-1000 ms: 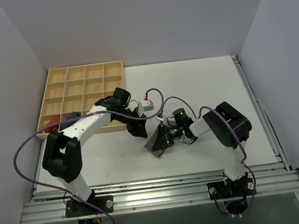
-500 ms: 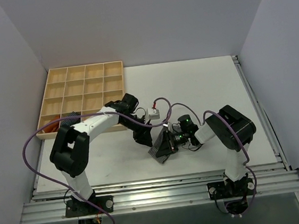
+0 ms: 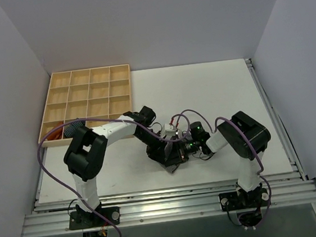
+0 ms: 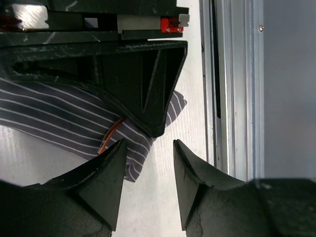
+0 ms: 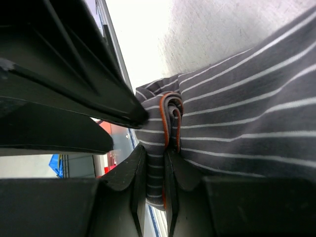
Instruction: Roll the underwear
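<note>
The underwear (image 3: 174,161) is a dark grey cloth with thin white stripes and orange edging, bunched on the white table between the two grippers. My right gripper (image 3: 180,150) is shut on a rolled, orange-edged fold of it; in the right wrist view the gripper (image 5: 155,153) pinches the underwear (image 5: 247,123). My left gripper (image 3: 162,152) is open right beside it. In the left wrist view the left gripper (image 4: 148,148) straddles bare table, with the underwear's (image 4: 59,118) corner touching its left finger. The right gripper's black finger (image 4: 143,89) lies over the cloth.
A wooden compartment tray (image 3: 88,97) stands at the back left, with a blue striped roll (image 3: 73,128) in its near row. The aluminium rail (image 4: 232,89) at the table's near edge runs close to my left gripper. Purple cables loop over both arms.
My left arm has swung right and nearer, bringing its gripper up against the underwear. The right gripper has kept hold and drawn the cloth slightly nearer.
</note>
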Robot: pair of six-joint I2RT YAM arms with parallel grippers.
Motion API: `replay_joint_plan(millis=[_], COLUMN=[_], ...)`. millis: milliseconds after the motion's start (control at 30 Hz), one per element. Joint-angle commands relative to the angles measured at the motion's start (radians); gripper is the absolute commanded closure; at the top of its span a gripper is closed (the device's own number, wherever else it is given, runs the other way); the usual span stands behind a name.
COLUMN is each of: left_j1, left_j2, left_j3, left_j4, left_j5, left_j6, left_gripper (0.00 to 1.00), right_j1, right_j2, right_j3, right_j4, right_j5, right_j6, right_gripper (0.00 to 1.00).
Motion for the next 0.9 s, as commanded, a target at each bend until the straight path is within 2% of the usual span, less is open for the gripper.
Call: replay_joint_plan(millis=[0,167,400,533,600,867], left_j1=[-0.021,-0.031,-0.035,-0.037,-0.034,-0.001], left_j2=[0.021,0.054,0.071,0.088,0.079,0.084], left_j3=[0.059,0.077,0.103,0.134,0.116,0.120], left_j4=[0.003,0.037,0.002,-0.140,-0.124,-0.173], left_j5=[0.004,-0.034,-0.036,-0.100,-0.123,-0.062], left_j6=[0.019,-0.025,-0.002,0.083,0.073,0.128], left_gripper=[0.48,0.48,0.48,0.48,0.48,0.51], right_j1=[0.008,0.008,0.006,0.006,0.005,0.006], right_j2=[0.051,0.056,0.047,0.044,0.044,0.048], right_j3=[-0.049,-0.047,-0.050,-0.050,-0.050,-0.045], right_j4=[-0.194,-0.200,-0.200,-0.203,-0.205,-0.206], right_j5=[0.171,0.167,0.164,0.164,0.165,0.164], right_j6=[-0.073,-0.077,-0.077,-0.077,-0.080,-0.082], right_gripper=[0.99,0.99,0.99,0.99,0.99,0.99])
